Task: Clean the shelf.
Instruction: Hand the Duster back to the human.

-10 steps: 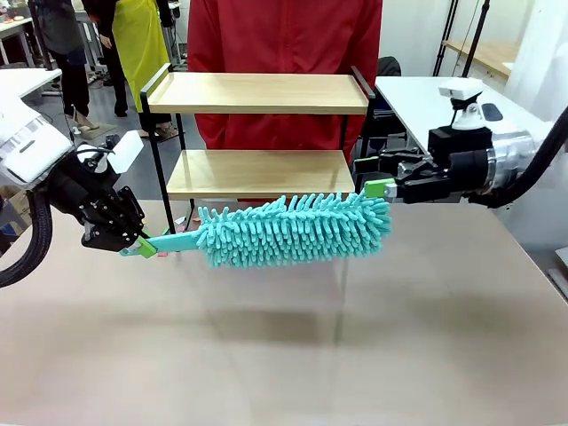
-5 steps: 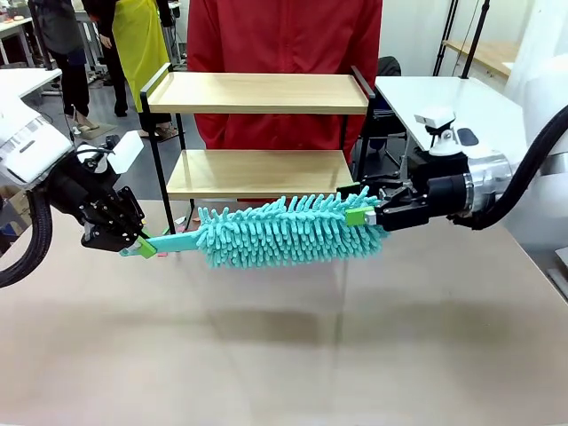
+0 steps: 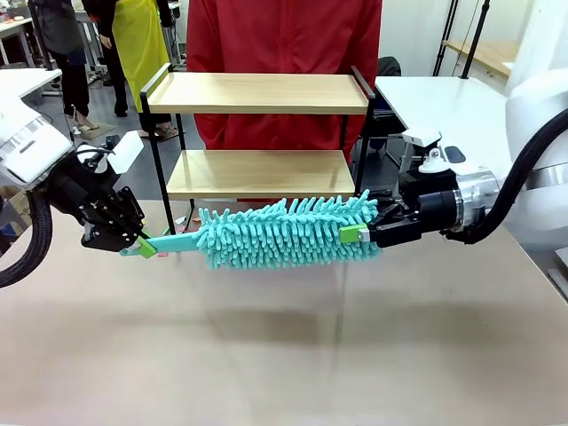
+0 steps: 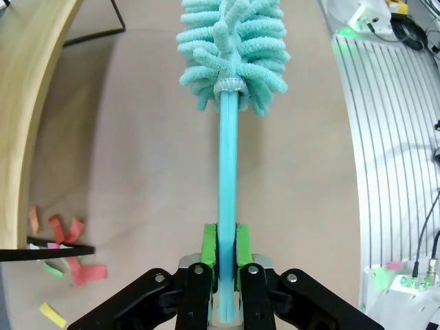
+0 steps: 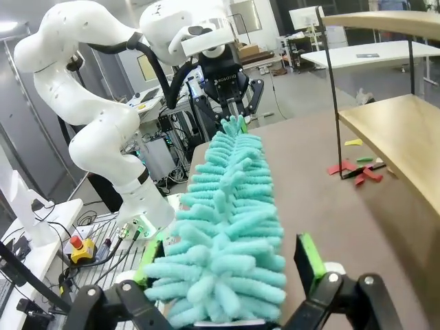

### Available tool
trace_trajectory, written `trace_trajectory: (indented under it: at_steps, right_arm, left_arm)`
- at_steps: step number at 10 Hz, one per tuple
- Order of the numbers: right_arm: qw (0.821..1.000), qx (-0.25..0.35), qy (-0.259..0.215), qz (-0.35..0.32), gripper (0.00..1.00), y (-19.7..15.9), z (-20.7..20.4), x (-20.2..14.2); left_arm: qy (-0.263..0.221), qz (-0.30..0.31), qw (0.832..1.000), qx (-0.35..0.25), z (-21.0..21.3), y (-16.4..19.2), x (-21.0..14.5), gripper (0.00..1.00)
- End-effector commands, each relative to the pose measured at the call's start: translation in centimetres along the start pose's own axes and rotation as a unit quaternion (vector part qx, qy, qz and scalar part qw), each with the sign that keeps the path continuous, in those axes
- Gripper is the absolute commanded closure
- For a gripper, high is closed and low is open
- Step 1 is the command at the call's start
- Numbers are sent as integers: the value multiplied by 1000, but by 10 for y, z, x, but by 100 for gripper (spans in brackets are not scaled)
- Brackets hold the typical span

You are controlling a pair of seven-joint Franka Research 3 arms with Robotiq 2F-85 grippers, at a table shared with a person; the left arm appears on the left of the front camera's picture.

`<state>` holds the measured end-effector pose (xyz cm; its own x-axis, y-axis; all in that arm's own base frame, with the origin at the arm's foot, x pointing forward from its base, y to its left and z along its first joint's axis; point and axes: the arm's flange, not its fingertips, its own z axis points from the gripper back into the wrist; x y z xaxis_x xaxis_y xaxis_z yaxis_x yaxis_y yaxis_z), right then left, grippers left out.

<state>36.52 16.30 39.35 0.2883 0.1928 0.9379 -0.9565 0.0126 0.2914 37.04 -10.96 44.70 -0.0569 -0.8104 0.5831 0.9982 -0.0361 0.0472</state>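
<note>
A: Left gripper status?
B: Clamped on the duster handle, duster level above the table.
A: Right gripper?
B: Jaws spread wide, straddling the fluffy tip, not pinching it.
A: Shelf location?
B: Far table edge, behind the duster, before a person.

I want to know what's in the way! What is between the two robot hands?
The fluffy teal duster lies between: the left gripper is shut on its handle, and the open right gripper straddles its tip, as the front view shows.
</note>
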Motion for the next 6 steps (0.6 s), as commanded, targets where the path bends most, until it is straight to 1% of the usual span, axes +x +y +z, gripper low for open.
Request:
trace_trajectory:
  at_steps: [1,2,3,4,5,6]
  right_arm:
    - [1000,-2,0,11,0,-3,-9,-9]
    - [1000,-1,2,10,0,-4,-10,-10]
    - [1000,1,9,14,42,-5,-11,-11]
    - [1000,2,9,14,60,-5,-9,-10]
    - [1000,5,16,19,100,-6,-8,-10]
    - [999,8,22,24,100,-6,-7,-8]
  left_arm:
    - [-6,1,1000,-2,1,1,1,87]
    - [-6,1,1000,-2,1,1,1,87]
    - [-6,1,1000,-2,1,1,1,87]
    - [-6,1,1000,-2,1,1,1,87]
    - [-6,1,1000,-2,1,1,1,87]
    - [-6,1,1000,-2,1,1,1,87]
